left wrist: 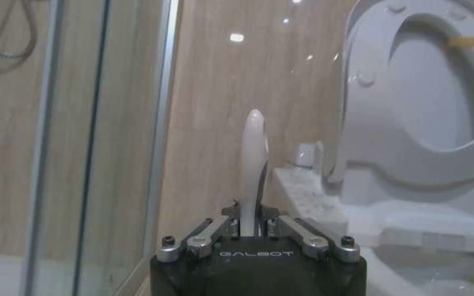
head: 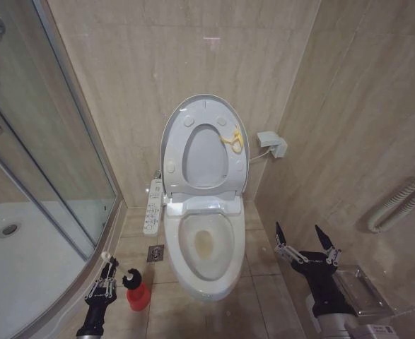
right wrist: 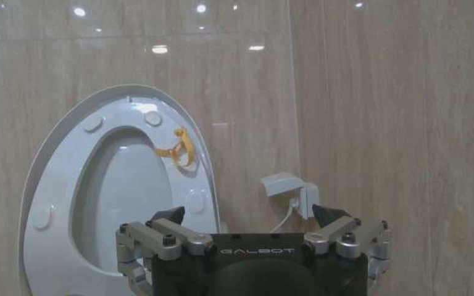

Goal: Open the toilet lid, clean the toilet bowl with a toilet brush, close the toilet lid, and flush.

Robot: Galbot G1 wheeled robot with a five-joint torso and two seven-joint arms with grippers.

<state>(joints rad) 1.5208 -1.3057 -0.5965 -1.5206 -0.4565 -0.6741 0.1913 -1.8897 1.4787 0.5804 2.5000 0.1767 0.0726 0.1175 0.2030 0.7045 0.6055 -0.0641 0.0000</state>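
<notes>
Fingers of the left gripper (head: 107,272) pinched the toilet brush (head: 131,281) handle, its dark head at the rim of the red holder (head: 138,297); the left wrist view showed the white stick (left wrist: 253,161) clamped upright. Right gripper (head: 305,245) hovered spread beside the toilet bowl (head: 206,244), stained at bottom. Beyond, the toilet lid (head: 173,127) and seat (head: 225,173) stood raised against the wall.

The head camera looks steeply down on the toilet bowl (head: 206,244) from above. Both low wrist cameras face the wall; all three share the raised toilet lid (head: 172,138), at 12 o'clock only in the head view.
</notes>
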